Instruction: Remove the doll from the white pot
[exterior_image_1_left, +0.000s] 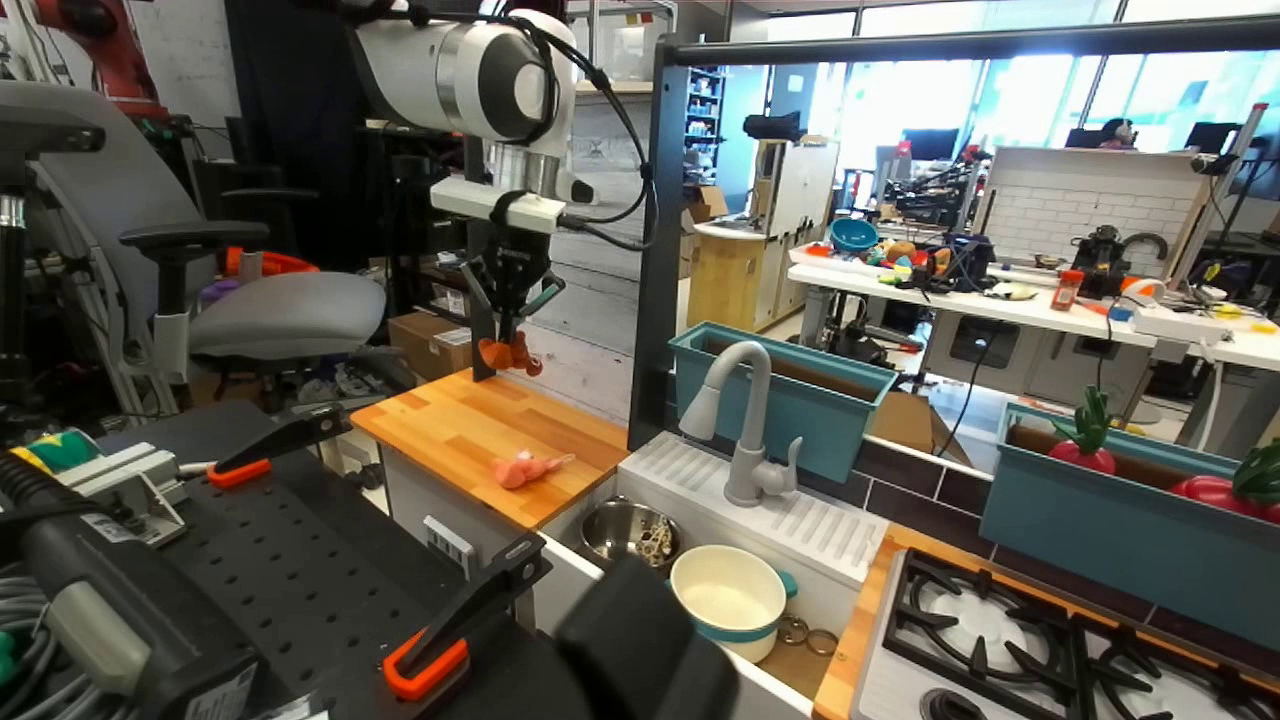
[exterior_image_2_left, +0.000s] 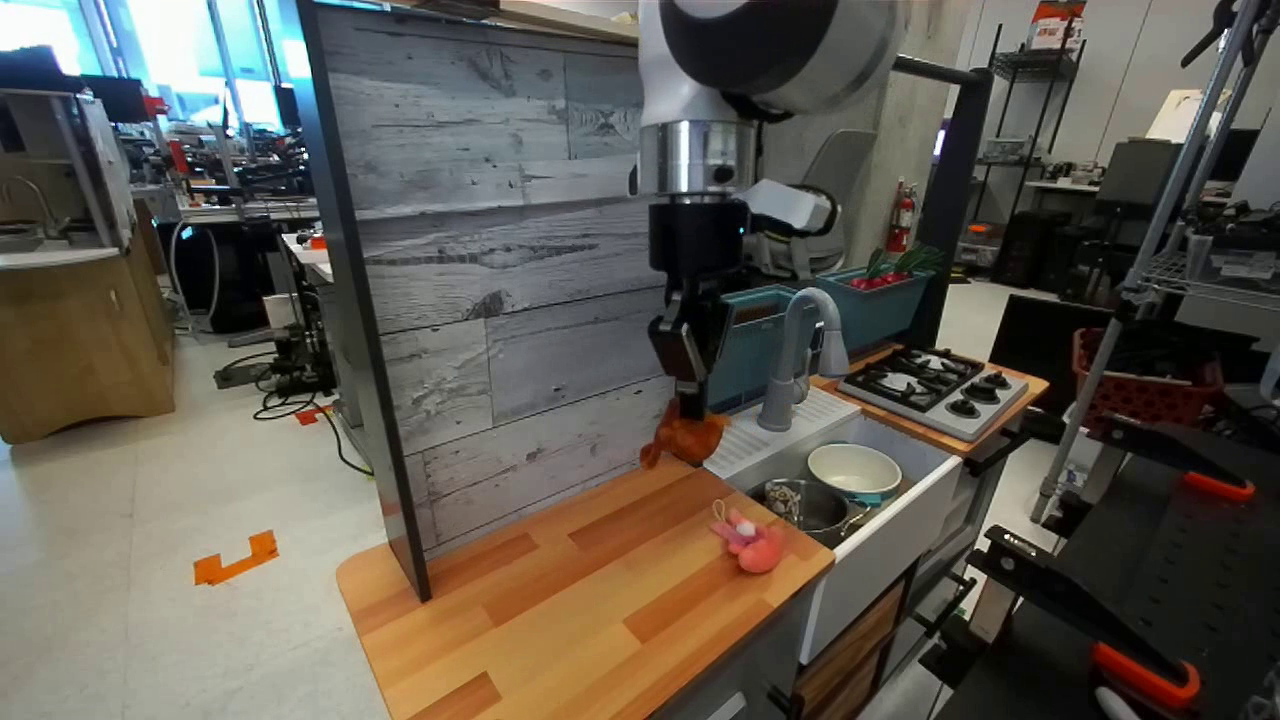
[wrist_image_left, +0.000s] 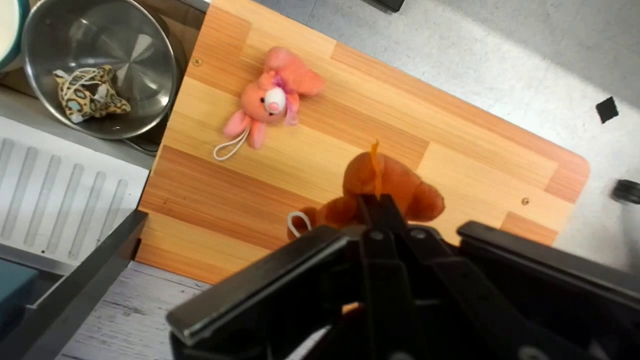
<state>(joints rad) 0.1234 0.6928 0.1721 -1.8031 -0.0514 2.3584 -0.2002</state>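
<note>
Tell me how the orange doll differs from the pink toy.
The orange doll is held in the gripper, off the wooden counter; the pink toy lies on it.
The orange doll is deep orange, the pink toy a lighter coral pink.
The pink toy's white muzzle faces up; no face can be made out on the orange doll.
Both are soft toys with a white cord loop.

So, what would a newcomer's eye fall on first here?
Probably the orange doll, gripped in the hand above the wooden counter. Next, the pink toy lying on that counter, then the leopard-print toy inside the steel pot, which sits beside the white pot in the sink.
</note>
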